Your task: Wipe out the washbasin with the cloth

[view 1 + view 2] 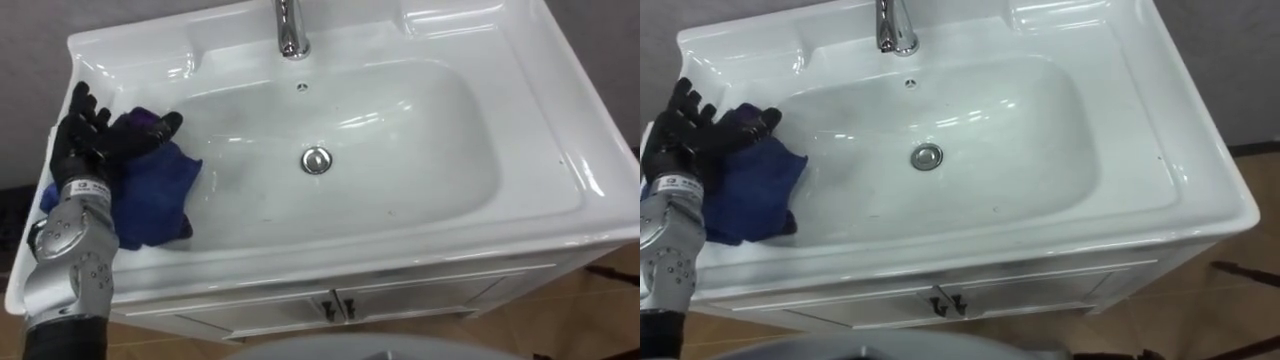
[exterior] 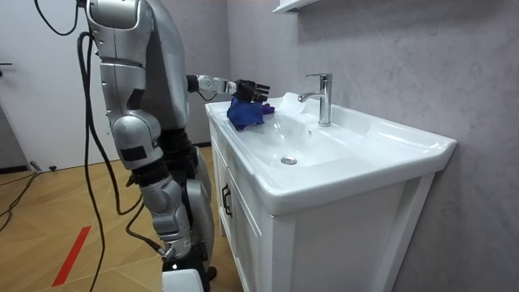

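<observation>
A white basin (image 1: pixel 560 120) is set in a white cabinet, with a chrome drain (image 1: pixel 316 160) in the middle of its bowl. A dark blue cloth (image 1: pixel 155 190) lies over the basin's left rim and hangs down the inner left slope. My left hand (image 1: pixel 85 135), black, rests on the upper part of the cloth with its fingers spread and straight and its thumb lying across the cloth's top. In the room view I stand upright at the basin's front, my left hand (image 2: pixel 251 88) stretched out over the cloth (image 2: pixel 243 113).
A chrome tap (image 1: pixel 291 30) stands at the back middle of the basin, with a small overflow hole below it. The cabinet doors (image 1: pixel 340 305) with dark handles sit under the front edge. A grey wall runs behind the basin, and the floor is wood.
</observation>
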